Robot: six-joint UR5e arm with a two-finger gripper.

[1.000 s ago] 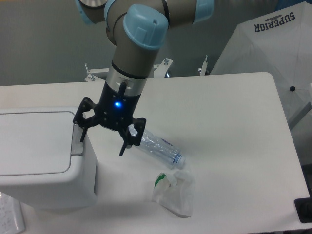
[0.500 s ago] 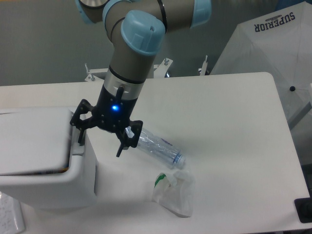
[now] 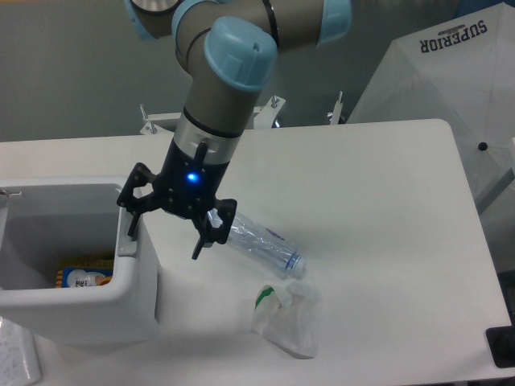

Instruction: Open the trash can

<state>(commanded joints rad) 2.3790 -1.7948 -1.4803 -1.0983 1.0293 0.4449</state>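
Observation:
The trash can (image 3: 133,310) is a large boxy white bin at the table's left. It stands open: the flat lid no longer covers it and I see into it, with a blue and orange packet (image 3: 80,277) at the bottom. The grey push tab (image 3: 126,240) is on its right rim. My gripper (image 3: 163,241) is open and empty, with a blue light on its body. Its left finger (image 3: 133,215) is down at the tab, and its right finger (image 3: 206,237) hangs beside the bin's right wall.
A clear plastic bottle (image 3: 264,244) lies just right of the gripper. A small clear bag (image 3: 286,318) with a green mark lies in front of it. A white "SUPERIOR" canopy (image 3: 451,72) stands at the back right. A white flat object (image 3: 16,358) is at the bottom left.
The lid lay flat and shut a second ago, was swinging up half a second ago, and is now open. The gripper shifted slightly left and down at the tab.

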